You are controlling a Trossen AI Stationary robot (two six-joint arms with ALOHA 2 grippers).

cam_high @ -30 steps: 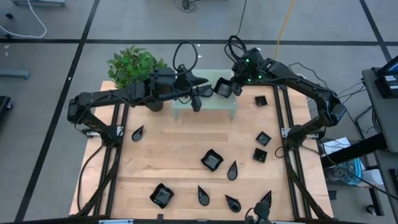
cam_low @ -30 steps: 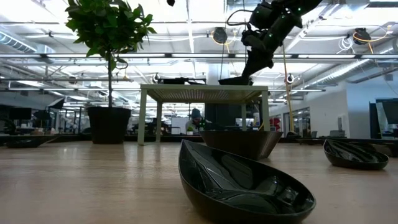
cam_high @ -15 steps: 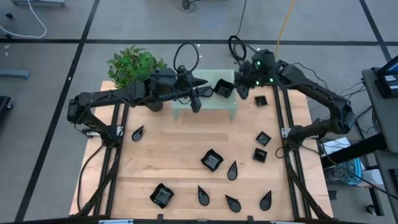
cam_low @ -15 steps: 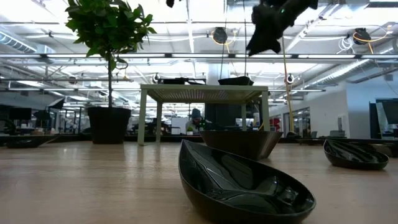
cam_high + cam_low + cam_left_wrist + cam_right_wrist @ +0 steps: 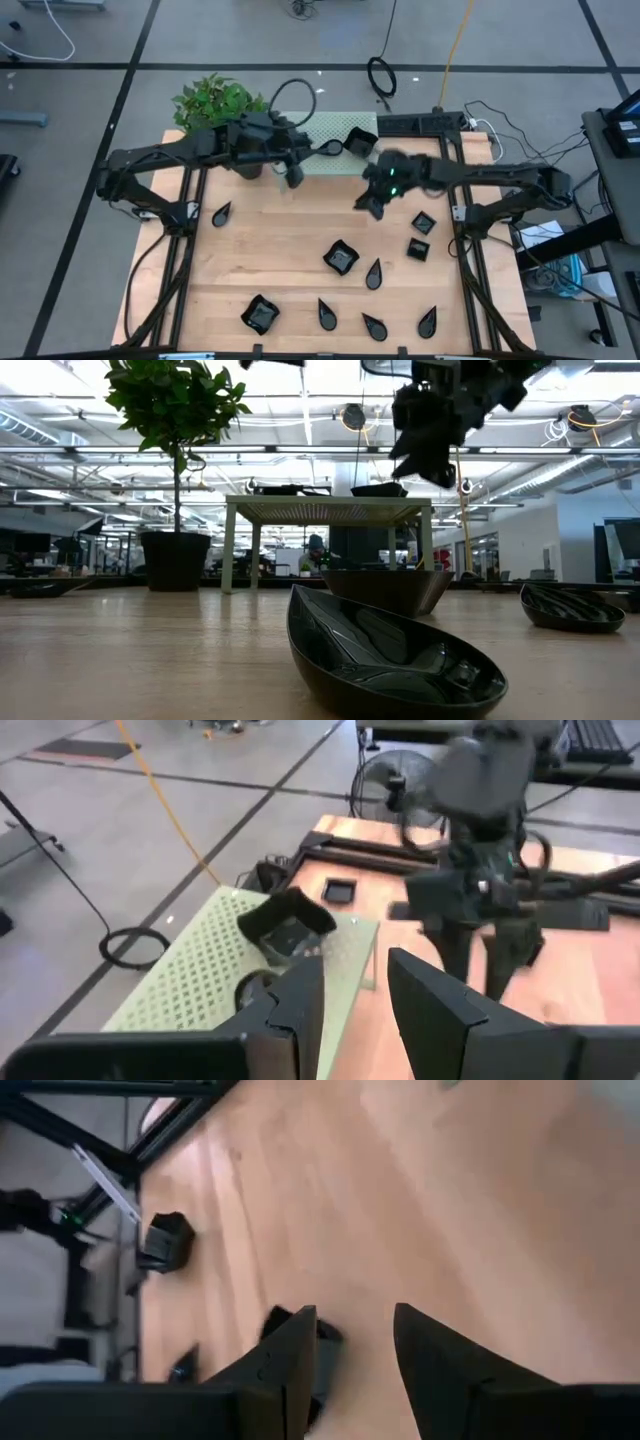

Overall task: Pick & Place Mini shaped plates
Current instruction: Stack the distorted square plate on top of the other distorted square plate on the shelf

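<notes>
The left gripper hovered at the near edge of the pale green perforated stand beside the potted plant. In its own wrist view its fingers stood apart with nothing between them.

On the stand sat a wavy-edged black plate, with a teardrop plate next to it. The remaining mini plates lay scattered on the wooden table: a teardrop at the left, wavy-edged squares in the middle and near the front edge, more teardrops along the front, and small flat squares at the right.

The right gripper hung over the table just in front of the stand, jaws apart and empty, the wood visible between its fingers.

Judging by this, the step in hand was reaching for another plate. To do it well, the right arm would need to settle over one plate, most likely the central wavy-edged one, then come straight down with one finger inside the rim and one outside. A glossy rim could slip, so the pinch should be square and firm.
</notes>
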